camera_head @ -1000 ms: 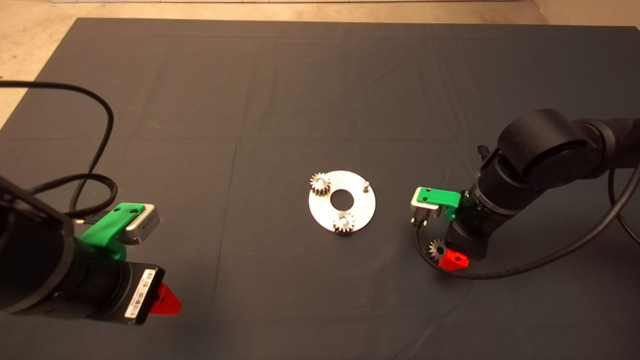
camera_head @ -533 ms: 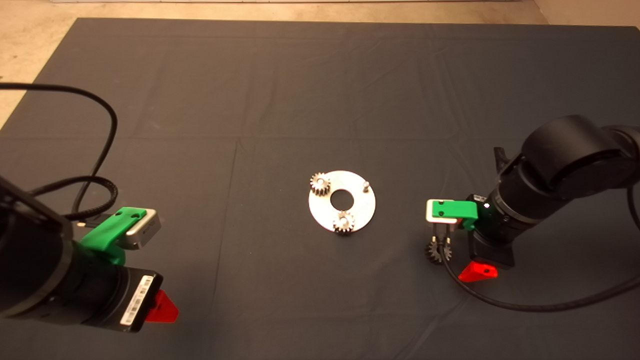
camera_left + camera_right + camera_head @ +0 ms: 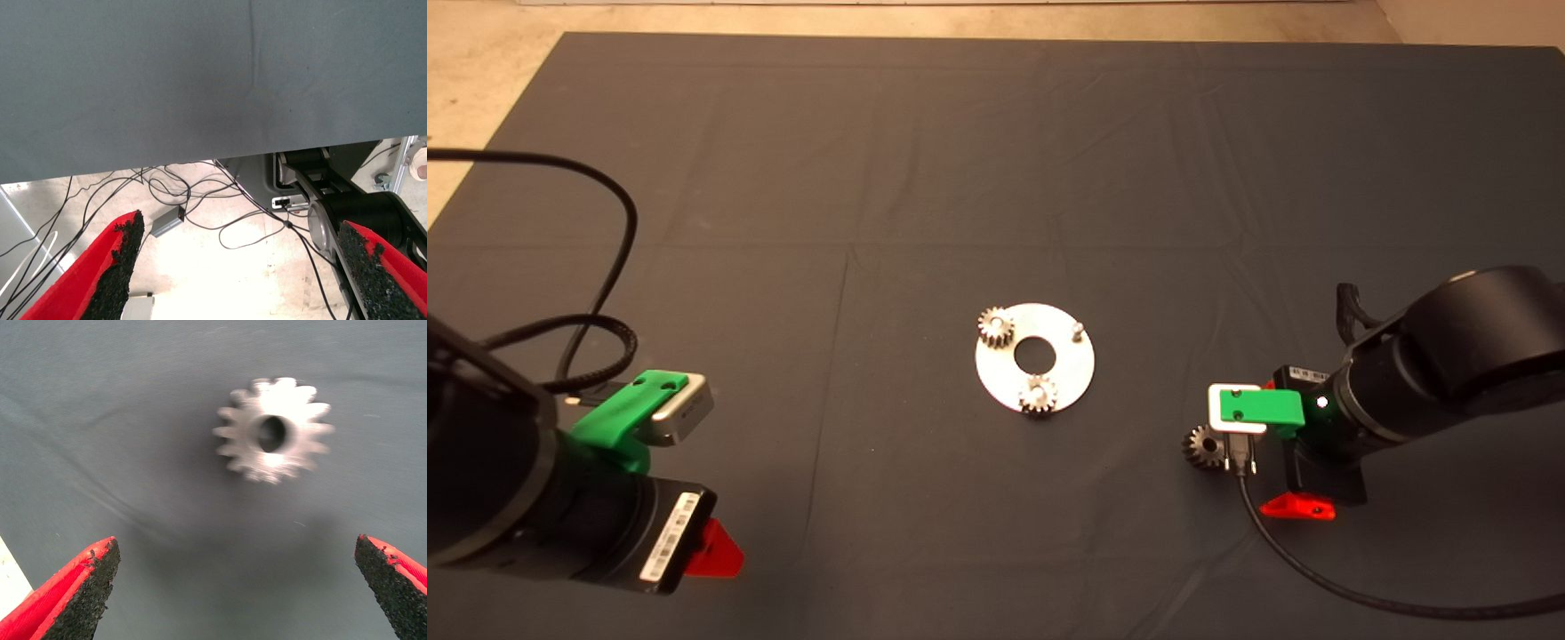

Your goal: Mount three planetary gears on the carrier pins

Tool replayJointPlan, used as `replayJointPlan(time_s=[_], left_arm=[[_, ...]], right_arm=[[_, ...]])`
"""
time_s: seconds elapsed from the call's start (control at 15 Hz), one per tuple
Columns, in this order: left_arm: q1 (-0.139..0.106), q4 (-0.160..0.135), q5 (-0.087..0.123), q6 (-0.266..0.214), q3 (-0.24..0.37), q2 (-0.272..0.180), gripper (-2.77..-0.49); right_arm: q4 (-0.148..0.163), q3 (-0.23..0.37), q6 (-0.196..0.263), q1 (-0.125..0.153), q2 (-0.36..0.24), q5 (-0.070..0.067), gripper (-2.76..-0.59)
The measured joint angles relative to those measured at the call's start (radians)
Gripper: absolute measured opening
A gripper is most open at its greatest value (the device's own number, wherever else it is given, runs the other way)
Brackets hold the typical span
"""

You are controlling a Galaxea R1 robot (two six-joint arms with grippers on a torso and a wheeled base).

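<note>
Two gears already sit on pins of the silver disc point(image 3: 996, 373); the third gear point(image 3: 1204, 446) lies flat on the mat point(image 3: 996, 178), bore up, well right of the disc, with one bare pin point(image 3: 1078, 330) at the disc's far right. The right gripper point(image 3: 237, 587) is spread wide and holding nothing, with the gear just beyond its fingertips rather than between them, so I'd say it must advance toward the gear before closing. The left gripper point(image 3: 243, 267) is parked at the mat's lower left, open and empty, much farther away.
</note>
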Motion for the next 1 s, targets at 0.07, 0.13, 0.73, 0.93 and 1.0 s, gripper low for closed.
replayJointPlan(time_s=[0.07,0.13,0.73,0.93,1.0], left_arm=[[0.0,-0.001,0.0,0.0,0.0,0.0,-1.19],[0.0,-0.001,0.0,0.001,0.0,0.0,-1.19],[0.003,-0.004,0.0,0.002,0.0,-0.001,-1.19],[0.003,-0.004,0.0,0.002,0.0,-0.001,-1.19],[0.003,-0.004,0.0,0.002,0.0,-0.001,-1.19]], right_arm=[[-0.011,0.002,-0.001,-0.013,0.0,0.0,-0.73],[-0.023,0.003,-0.003,-0.023,0.0,0.0,-0.73],[-0.053,-0.076,-0.003,-0.046,0.072,0.0,-1.09],[-0.054,-0.112,-0.003,-0.047,0.106,0.001,-1.23],[-0.055,-0.121,-0.003,-0.049,0.113,0.0,-1.24]])
